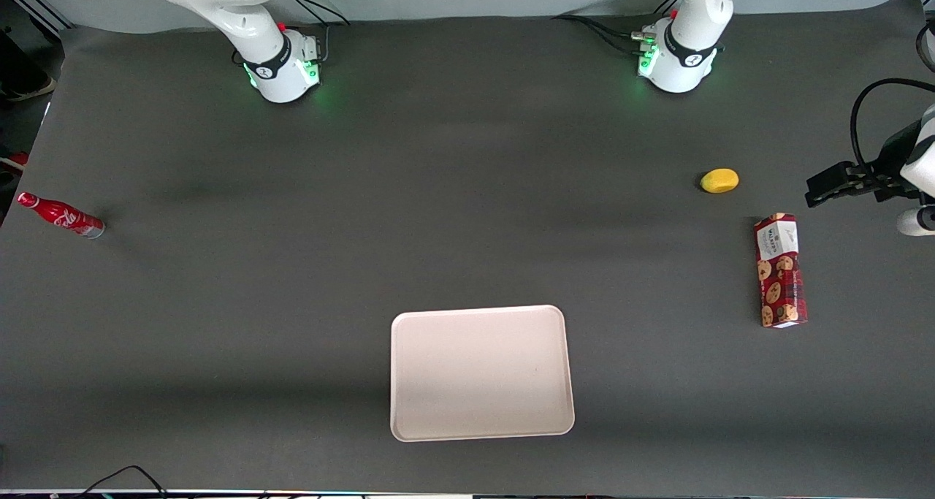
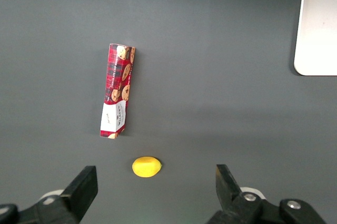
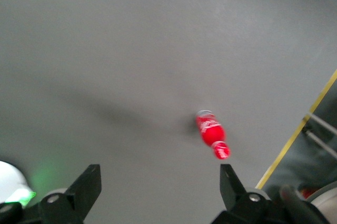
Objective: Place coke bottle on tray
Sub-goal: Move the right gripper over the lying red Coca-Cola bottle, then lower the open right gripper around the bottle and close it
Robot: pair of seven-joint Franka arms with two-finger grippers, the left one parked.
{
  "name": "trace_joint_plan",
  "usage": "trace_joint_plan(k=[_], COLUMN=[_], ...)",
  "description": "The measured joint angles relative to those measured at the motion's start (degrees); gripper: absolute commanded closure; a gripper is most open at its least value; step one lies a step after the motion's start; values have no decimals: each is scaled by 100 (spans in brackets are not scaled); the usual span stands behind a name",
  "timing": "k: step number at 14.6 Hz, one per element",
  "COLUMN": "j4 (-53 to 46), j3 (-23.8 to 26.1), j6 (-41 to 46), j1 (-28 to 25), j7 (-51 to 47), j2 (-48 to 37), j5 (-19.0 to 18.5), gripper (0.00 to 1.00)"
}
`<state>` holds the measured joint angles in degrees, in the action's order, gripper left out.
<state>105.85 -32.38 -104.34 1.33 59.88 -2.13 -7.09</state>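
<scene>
The gripper (image 3: 158, 192) is held high above the desk (image 1: 292, 280), fingers spread wide, nothing grasped. The coke bottle (image 1: 61, 215) is seen at the desk's edge on the working arm's end, well apart from the tray (image 1: 481, 372).

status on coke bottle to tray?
Nothing placed yet. The coke bottle stands on the table at the working arm's end, far from the bare tray. In hand: the tool hovers open above the bottle, holding nothing. Left: grasp, carry, set down.
</scene>
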Motion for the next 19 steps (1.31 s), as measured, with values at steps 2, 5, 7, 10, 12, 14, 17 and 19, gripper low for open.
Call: trace_joint_plan(k=[2, 5, 7, 10, 12, 14, 17, 19], j4=[598, 1355, 1618, 1588, 1419, 1230, 1110, 1107], j3=[-530, -1054, -1282, -1373, -1374, -1373, -1372, -1371], j6=[-998, -2123, -2601, -2865, -2937, -2937, -2918, -2901], j1=[-1, -3, 10, 192, 306, 384, 411, 421], j7=[836, 1728, 2705, 4615, 5123, 5220, 5223, 5227], j2=[30, 87, 302, 1121, 1592, 1863, 1958, 1959], j5=[0, 92, 842, 2560, 2994, 3077, 3135, 3249], gripper=[0, 0, 0, 0, 0, 1, 8, 8])
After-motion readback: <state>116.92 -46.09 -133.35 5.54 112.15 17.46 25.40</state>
